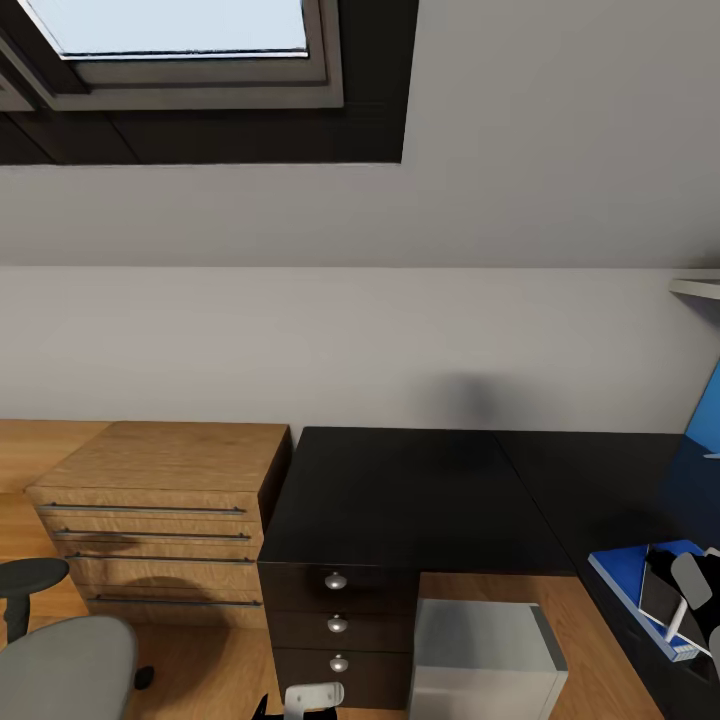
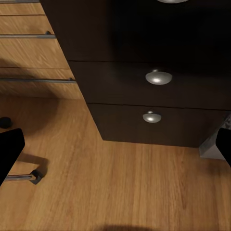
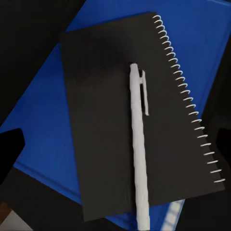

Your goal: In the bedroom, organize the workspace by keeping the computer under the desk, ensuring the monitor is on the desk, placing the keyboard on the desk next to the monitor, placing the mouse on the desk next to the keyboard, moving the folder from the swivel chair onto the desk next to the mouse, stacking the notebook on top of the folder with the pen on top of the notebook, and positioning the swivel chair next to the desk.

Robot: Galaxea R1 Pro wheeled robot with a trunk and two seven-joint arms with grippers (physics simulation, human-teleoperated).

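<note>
The blue folder [image 3: 43, 120] lies on the black desk [image 1: 420, 490] at its right wing. The dark notebook [image 3: 101, 120] rests on the folder, with the white pen [image 3: 138, 144] lying on its cover. My right gripper [image 3: 115, 147] hovers open just above the pen, one finger on each side of the stack. The same folder [image 1: 622, 575] and notebook [image 1: 658, 592] appear at the head view's right edge. The computer [image 1: 485, 655] stands under the desk. The swivel chair [image 1: 60, 660] is at the lower left. My left gripper [image 2: 115, 149] hangs open above the floor by the desk drawers [image 2: 154, 77]. The monitor, keyboard and mouse are out of view.
An oak dresser [image 1: 165, 500] with bar handles stands against the desk's left side. A blue wall panel [image 1: 705, 415] rises at the right edge. A chair caster [image 2: 24, 177] sits on the oak floor [image 2: 125, 187] near my left gripper. A skylight [image 1: 180, 40] is overhead.
</note>
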